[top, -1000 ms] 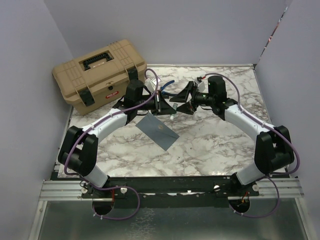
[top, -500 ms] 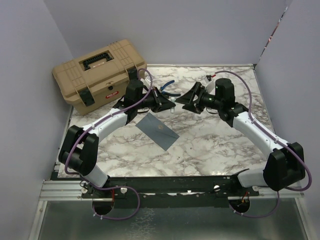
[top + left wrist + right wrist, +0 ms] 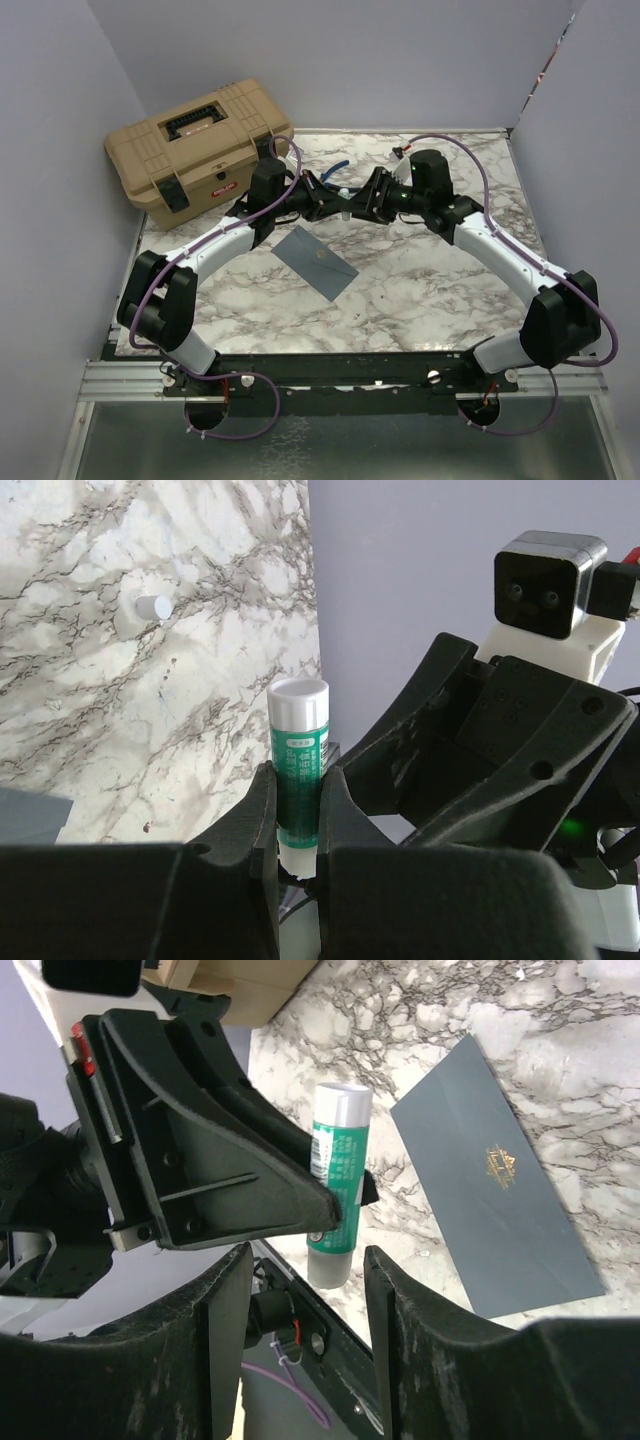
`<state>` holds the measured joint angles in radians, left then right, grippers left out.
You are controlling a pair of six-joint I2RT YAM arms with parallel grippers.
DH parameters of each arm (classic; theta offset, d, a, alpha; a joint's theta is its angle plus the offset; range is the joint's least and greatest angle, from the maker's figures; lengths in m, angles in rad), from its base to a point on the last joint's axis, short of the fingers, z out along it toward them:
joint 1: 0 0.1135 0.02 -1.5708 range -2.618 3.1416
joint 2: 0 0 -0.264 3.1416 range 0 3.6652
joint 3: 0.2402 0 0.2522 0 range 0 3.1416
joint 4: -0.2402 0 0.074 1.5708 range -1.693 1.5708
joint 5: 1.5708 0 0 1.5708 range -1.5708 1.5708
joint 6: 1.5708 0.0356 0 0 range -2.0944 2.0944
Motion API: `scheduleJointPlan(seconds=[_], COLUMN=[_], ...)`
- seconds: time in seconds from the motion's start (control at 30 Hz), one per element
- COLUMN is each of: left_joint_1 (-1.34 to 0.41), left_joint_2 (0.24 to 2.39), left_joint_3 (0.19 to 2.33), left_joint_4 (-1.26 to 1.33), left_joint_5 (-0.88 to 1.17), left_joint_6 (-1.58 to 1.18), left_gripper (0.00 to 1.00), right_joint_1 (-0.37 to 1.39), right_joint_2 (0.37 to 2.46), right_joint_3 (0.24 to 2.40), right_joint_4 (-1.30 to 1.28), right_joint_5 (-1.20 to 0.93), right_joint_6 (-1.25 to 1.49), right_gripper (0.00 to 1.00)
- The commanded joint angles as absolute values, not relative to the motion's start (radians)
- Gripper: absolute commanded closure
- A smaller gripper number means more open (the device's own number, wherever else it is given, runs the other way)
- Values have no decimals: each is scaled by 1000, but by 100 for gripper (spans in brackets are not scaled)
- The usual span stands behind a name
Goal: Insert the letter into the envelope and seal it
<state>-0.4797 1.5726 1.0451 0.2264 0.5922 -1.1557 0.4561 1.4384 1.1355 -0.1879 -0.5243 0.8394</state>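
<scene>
Top view: envelope (image 3: pixel 315 262) lies flat on the table, right of the tan toolbox (image 3: pixel 200 150) and nearer the arm bases. Left gripper (image 3: pixel 335 203) and right gripper (image 3: pixel 362 200) meet right of the toolbox. Left wrist: left jaws clamped on green glue stick (image 3: pixel 298 760). Right wrist: right jaws spread either side of the stick, not touching.

**Occlusions and cut-offs**

Left wrist view: the glue stick (image 3: pixel 298 742) has its middle pinched between the left gripper (image 3: pixel 299 775) fingers. The envelope (image 3: pixel 25 818) is cut by the left edge. A small white cylinder (image 3: pixel 153 606) is too small to identify.

Right wrist view: the envelope's lower edge is partly behind a right gripper (image 3: pixel 306 1255) finger.

Top view: the stick is too small to make out. A blue object (image 3: pixel 336 168) is mostly hidden, type unclear.
</scene>
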Motion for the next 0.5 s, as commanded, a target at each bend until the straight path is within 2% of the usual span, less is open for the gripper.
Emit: scheduleJointPlan(seconds=[0.0, 0.47], left_joint_1=[-477, -477], left_joint_2=[1541, 1542], left_joint_3=[1063, 1069], left_joint_4=[259, 276], left_joint_5=[577, 610], left_joint_6=[-1167, -1195], left_gripper=[100, 100], right_joint_1=[463, 486], right_joint_2=[1465, 1514], right_joint_3=[1177, 1181], right_joint_4=[-253, -154], right_joint_5=[-469, -500], right_joint_6=[803, 829], right_gripper=[50, 61])
